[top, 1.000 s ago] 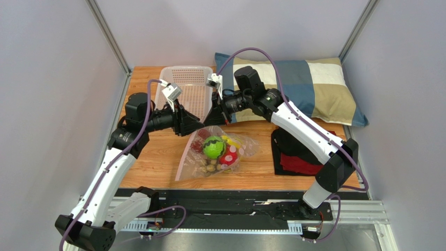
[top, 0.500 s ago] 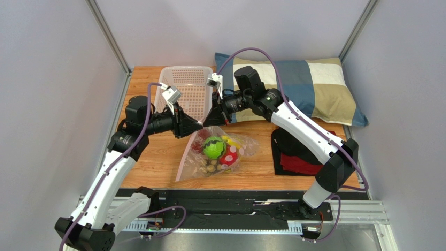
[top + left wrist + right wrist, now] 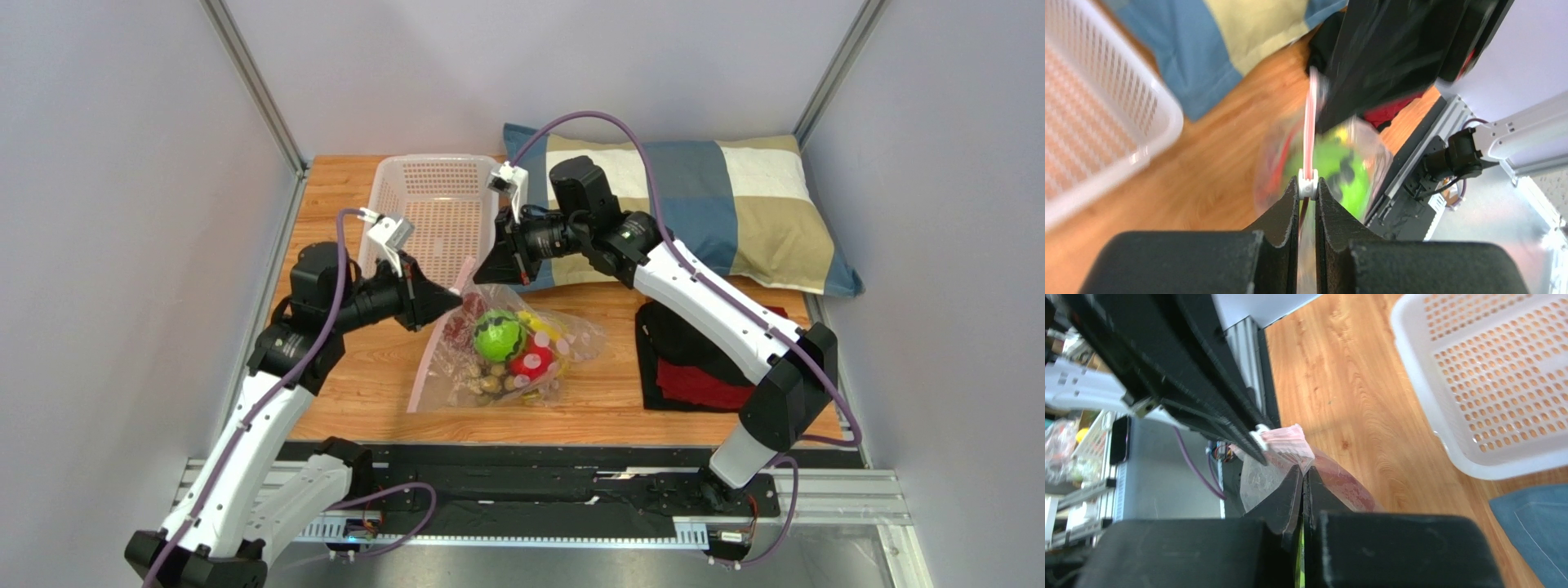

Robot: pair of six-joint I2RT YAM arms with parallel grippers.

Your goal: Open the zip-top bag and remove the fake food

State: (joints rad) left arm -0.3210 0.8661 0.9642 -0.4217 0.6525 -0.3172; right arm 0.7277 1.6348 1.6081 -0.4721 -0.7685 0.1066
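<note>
While the zip-top bag (image 3: 436,380) lies on the wooden table (image 3: 356,368) just on the near side of the white basket (image 3: 442,159), its upper edge is being held up by both claws. The left gripper (image 3: 451,294) is seen just off the basket's near edge. In its wrist view (image 3: 1308,187) the fingers (image 3: 1281,214) are closed almost together, with the small white slider (image 3: 1308,182) pinched at their tips and the pink zip strip (image 3: 1310,116) stretched away beyond it, somewhat blurred. The right gripper (image 3: 488,277) is found at the basket's near right corner. Its jaws are pressed shut, and a bunched bit of pink strip and clear plastic is clamped at the tips, as shown from its own wrist (image 3: 1303,471). The two claws are placed close together.

And inside the bag the fake food (image 3: 515,361) is all contained: a dark red cluster is nearest the basket, a green striped ball (image 3: 497,335) is next to it, a red round fruit (image 3: 534,364) and a yellow banana bunch (image 3: 548,331) are beside it on the right, and a brownish cluster (image 3: 491,386) is farthest from the basket. A checked pillow (image 3: 711,196) is laid to the basket's right, and a dark red cloth (image 3: 693,368) is spread nearer than that.
</note>
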